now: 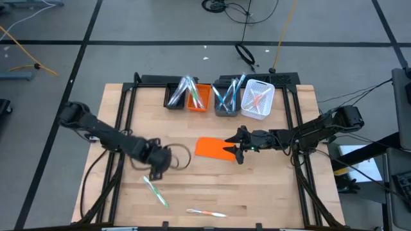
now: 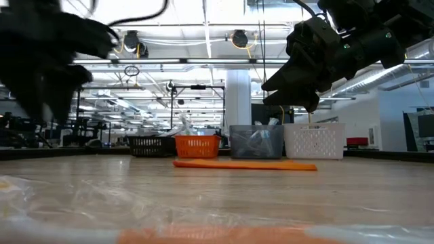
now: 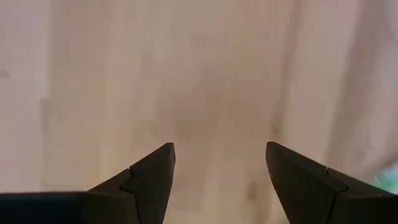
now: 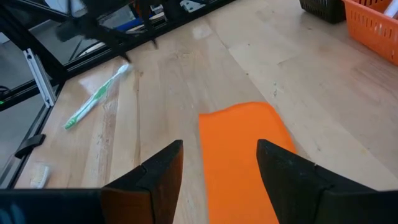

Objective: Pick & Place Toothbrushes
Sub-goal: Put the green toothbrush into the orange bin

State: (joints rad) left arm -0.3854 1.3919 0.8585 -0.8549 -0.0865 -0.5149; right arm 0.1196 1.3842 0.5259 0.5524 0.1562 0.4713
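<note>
A green-and-white toothbrush lies flat on the wooden table near the front; it also shows in the right wrist view. A white toothbrush with orange-red accents lies flat by the front edge. More toothbrushes stand in the black bin, orange bin, grey bin and white bin. My left gripper hovers just beyond the green toothbrush, open and empty. My right gripper is open and empty over the flat orange sheet's right end.
The four bins stand in a row at the table's far edge. The orange sheet lies flat at mid-table. A black frame runs along the table's sides. Bare wood lies between the sheet and the front edge.
</note>
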